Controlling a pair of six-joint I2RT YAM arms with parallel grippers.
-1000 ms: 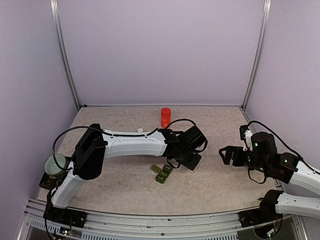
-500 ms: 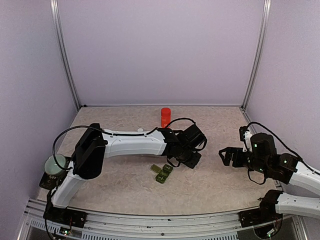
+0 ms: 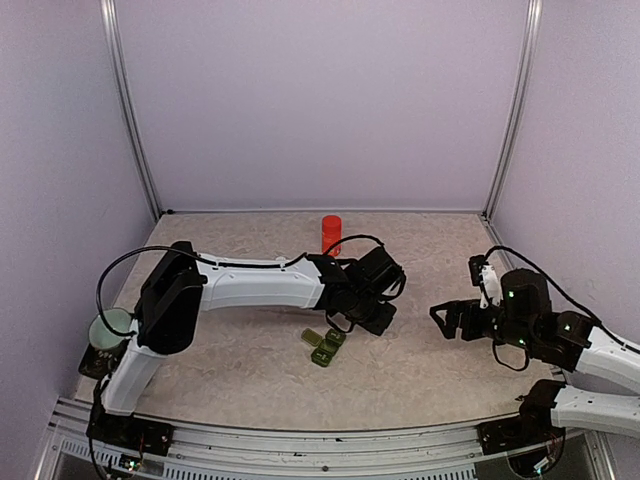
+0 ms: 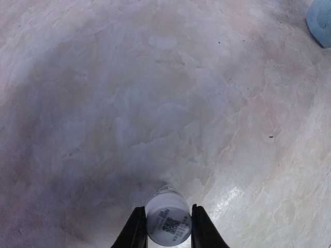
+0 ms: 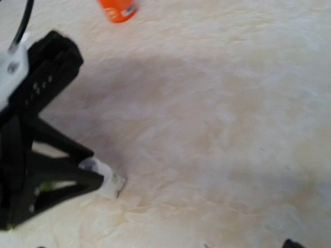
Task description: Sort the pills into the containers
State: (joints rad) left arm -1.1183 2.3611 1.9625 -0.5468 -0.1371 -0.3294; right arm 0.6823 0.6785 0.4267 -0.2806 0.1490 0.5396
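My left gripper [image 4: 166, 228] is shut on a small white pill bottle [image 4: 168, 216], which stands on the table with its printed end facing the left wrist camera. From the right wrist view the same bottle [image 5: 105, 179] sits between the black fingers [image 5: 57, 178]. In the top view the left gripper [image 3: 376, 316] reaches out to mid-table, just right of the dark green containers [image 3: 325, 345]. The right gripper [image 3: 448, 318] hovers open and empty to the right of it. No loose pills show.
An orange bottle [image 3: 331, 233] stands at the back centre, also seen as the orange bottle [image 5: 118, 9] from the right wrist. A pale mug [image 3: 110, 327] sits at the far left by the left arm's base. A pale blue object [image 4: 320, 20] shows at one corner.
The left gripper's jaws have closed onto the white bottle, and the left arm has shifted slightly left. The right gripper has edged a little leftward, staying open.
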